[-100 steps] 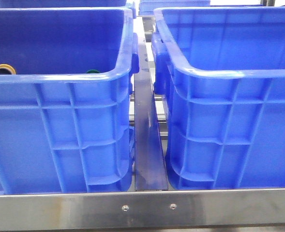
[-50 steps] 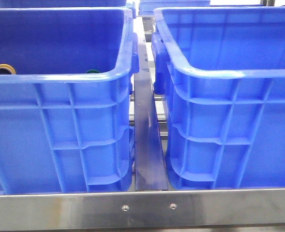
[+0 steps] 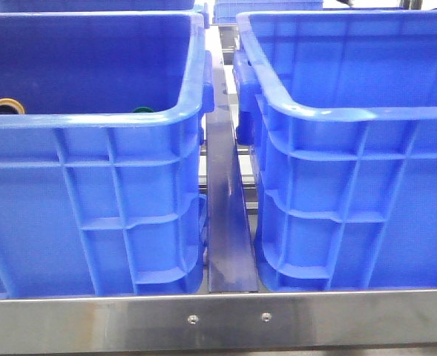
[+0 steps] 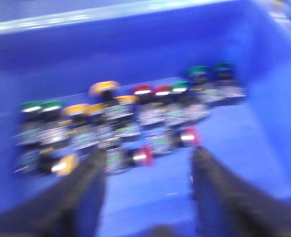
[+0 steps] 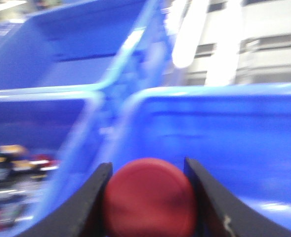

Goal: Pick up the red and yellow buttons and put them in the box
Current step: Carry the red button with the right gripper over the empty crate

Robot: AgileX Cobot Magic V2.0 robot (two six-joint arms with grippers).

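Two end effectors: the right end effector (image 5: 147, 197) pinches a red button (image 5: 149, 197) above the right crate (image 5: 224, 133); the left end effector (image 4: 147, 192), spread, hangs over blurred, seemingly red and yellow buttons (image 4: 135, 128) in the left crate (image 4: 135, 44).

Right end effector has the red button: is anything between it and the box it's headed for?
Nothing visible. The right end effector grips the red button, and past it the blue box shows only bare wall and interior; the view is blurred, though.
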